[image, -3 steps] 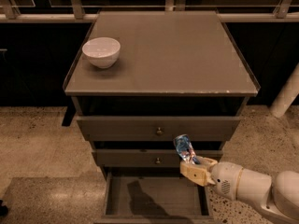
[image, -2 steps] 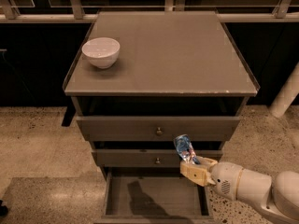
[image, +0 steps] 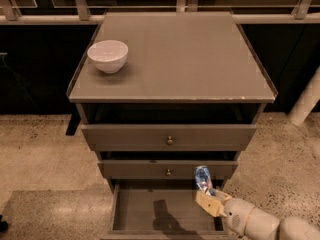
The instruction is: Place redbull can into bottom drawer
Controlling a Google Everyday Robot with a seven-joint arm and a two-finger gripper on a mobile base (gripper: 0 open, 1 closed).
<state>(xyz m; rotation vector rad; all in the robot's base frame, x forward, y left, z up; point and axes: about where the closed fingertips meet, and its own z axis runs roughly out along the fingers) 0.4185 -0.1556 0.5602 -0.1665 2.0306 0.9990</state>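
The redbull can (image: 203,178), slim and blue-and-silver, is held tilted in my gripper (image: 209,196), which reaches in from the lower right. The gripper is shut on the can's lower part. The can hangs over the right side of the bottom drawer (image: 135,211), which is pulled out and shows a flat bare floor with the arm's shadow on it. The can's top sits in front of the middle drawer's face.
A white bowl (image: 108,55) stands on the cabinet top (image: 200,59) at the back left. Two upper drawers with round knobs (image: 170,140) are shut. Speckled floor lies around the cabinet; a white post (image: 305,104) stands at the right.
The gripper and can have moved slightly lower and a little to the right over the open drawer. Nothing else has moved.
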